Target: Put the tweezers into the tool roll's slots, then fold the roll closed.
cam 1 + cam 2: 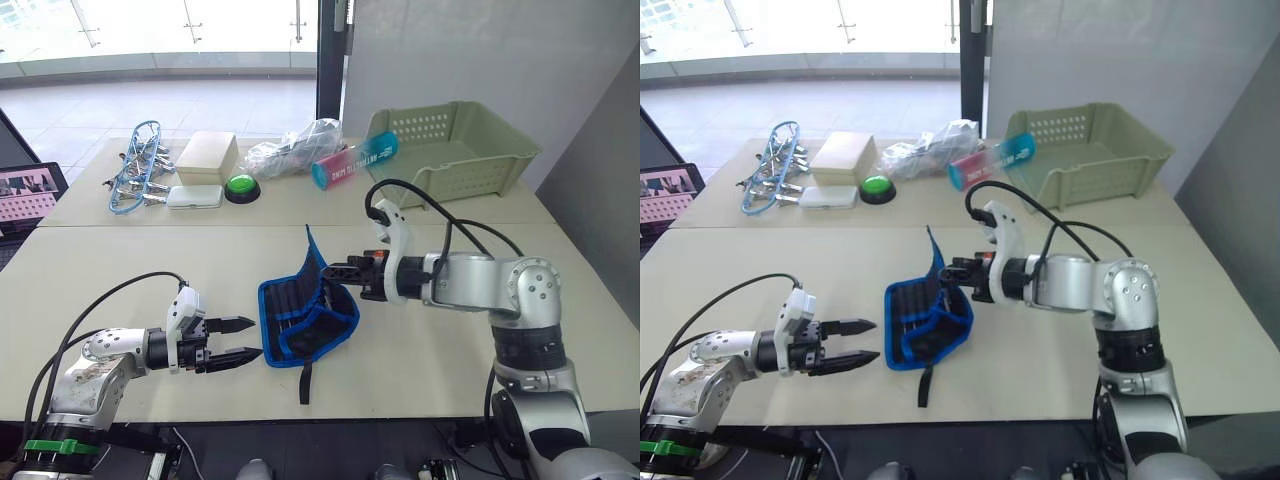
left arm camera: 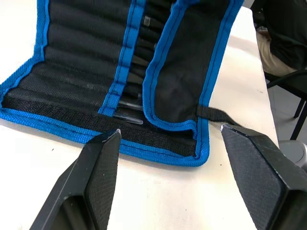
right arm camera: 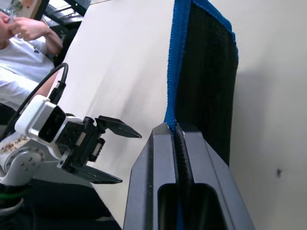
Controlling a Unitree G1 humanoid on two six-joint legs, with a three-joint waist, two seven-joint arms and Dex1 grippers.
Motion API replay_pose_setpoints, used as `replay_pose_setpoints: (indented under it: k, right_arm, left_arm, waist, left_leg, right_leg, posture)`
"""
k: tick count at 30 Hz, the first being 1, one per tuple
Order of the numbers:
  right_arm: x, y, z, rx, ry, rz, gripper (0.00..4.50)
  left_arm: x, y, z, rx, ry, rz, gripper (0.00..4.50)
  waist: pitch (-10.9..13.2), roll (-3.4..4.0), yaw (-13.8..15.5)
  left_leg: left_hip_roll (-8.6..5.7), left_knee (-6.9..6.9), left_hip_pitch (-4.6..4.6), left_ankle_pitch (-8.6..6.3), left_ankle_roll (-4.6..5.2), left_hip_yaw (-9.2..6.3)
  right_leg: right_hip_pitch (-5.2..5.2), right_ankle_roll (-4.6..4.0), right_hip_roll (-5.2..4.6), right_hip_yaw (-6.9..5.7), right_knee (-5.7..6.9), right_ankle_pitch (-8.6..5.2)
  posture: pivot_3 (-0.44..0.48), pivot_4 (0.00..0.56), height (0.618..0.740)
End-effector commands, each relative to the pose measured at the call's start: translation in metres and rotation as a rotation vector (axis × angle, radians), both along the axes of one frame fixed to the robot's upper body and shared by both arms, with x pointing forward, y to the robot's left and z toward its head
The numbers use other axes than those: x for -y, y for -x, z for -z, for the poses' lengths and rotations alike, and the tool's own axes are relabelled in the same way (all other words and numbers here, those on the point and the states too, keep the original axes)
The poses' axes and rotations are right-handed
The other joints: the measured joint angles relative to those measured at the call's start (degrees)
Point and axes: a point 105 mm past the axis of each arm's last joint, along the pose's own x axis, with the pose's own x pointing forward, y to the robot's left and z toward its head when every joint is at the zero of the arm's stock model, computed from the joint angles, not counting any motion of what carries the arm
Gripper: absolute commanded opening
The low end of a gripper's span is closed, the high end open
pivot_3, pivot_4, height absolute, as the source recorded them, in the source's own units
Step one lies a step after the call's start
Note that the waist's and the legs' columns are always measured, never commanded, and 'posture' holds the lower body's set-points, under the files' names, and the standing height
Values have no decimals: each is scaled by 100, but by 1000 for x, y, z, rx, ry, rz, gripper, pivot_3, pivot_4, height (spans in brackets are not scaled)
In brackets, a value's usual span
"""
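R end effector (image 1: 340, 270) pinching tool roll (image 1: 305, 315) flap — L end effector (image 1: 245, 339) spread; tube (image 1: 355, 160) lettering unreadable.

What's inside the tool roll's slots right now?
In the tool roll, slim dark tweezers poke out of the slots; the folded flap covers the rest, so their count stays hidden.

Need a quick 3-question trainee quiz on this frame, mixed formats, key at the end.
1. True or false: the right tool is shut on the tool roll's blue edge.
2. The left tool is: A) open beside the roll, B) shut on the strap, C) inside the basket.
3. Fill in: one flap of the roll is lifted by the ____ tool.

Key: 1 true; 2 A; 3 right.
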Motion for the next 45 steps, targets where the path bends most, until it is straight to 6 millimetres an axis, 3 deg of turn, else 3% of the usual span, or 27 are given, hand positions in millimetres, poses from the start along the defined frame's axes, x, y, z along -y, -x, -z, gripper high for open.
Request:
replay_pose_setpoints:
  k: [1, 7, 10, 13, 19, 34, 37, 41, 43, 45]
  right_arm:
    - [-16, 9, -4, -10, -41, 20, 38]
    - [-44, 18, 13, -98, -33, -30, 38]
    - [-49, 15, 37, -166, 19, -21, 38]
    - [-41, 1, 71, -218, 95, 62, 38]
    - [-33, -13, 107, -288, 129, 185, 38]
    - [-18, -36, 95, -272, 21, 353, 38]
    - [-15, -36, 102, -269, 48, 365, 38]
    - [-16, -21, 138, -306, 178, 303, 38]
    - [-16, -17, 143, -300, 200, 274, 38]
    - [-16, -16, 139, -284, 191, 258, 671]
  left_arm:
    - [2, -1, -11, 44, -9, 30, 3532]
    - [3, -4, -11, 46, -16, 41, 3532]
    - [3, -5, -13, 51, -15, 45, 3532]
    - [2, -6, -15, 56, -17, 48, 3532]
    - [1, -5, -17, 59, -20, 49, 3532]
    - [-1, -1, -20, 58, -29, 46, 3532]
    - [-1, -1, -20, 57, -30, 45, 3532]
    - [-1, -3, -19, 58, -32, 45, 3532]
    - [-1, -4, -20, 61, -31, 43, 3532]
    - [-1, -5, -20, 63, -30, 39, 3532]
  waist:
    - [0, 0, -6]
    - [0, 0, -75]
    - [0, 0, -82]
    - [0, 0, -81]
    - [-1, 0, -104]
    - [-1, 1, -82]
    - [-1, 1, -85]
    - [-3, 2, -81]
    - [-5, 1, -85]
    - [-6, 2, -83]
  left_leg:
    - [0, 0, -1, 0, 0, 0]
    - [1, 2, -3, 0, 1, -2]
    - [1, 3, -3, -1, 2, -3]
    - [2, 3, -3, -1, 2, -3]
    - [2, 5, -5, -1, 3, -4]
    - [4, 27, -3, 5, 11, -8]
    - [4, 26, -3, 6, 10, -7]
    - [4, 26, -2, 6, 11, -8]
    - [4, 26, 0, 5, 12, -8]
    - [4, 25, 2, 4, 13, -8]
  right_leg:
    - [-1, 0, 0, 0, 0, 0]
    - [-4, 0, 0, 0, 6, 0]
    - [-5, 0, 0, 0, 9, 0]
    - [-5, 0, 0, 0, 11, 0]
    - [-8, 0, 0, -1, 11, 0]
    - [-6, -6, -1, 3, 38, 3]
    - [-7, -6, -1, 3, 38, 3]
    - [-5, -6, -1, 3, 38, 3]
    - [-3, -6, 0, 4, 38, 3]
    - [-2, -6, 0, 4, 38, 3]
  posture:
    - [0, 150, 722]
    - [0, 150, 722]
    - [0, 150, 722]
    - [0, 150, 722]
    - [0, 150, 722]
    - [0, 150, 722]
    - [0, 150, 722]
    - [0, 150, 722]
    - [0, 150, 722]
    - [0, 150, 722]
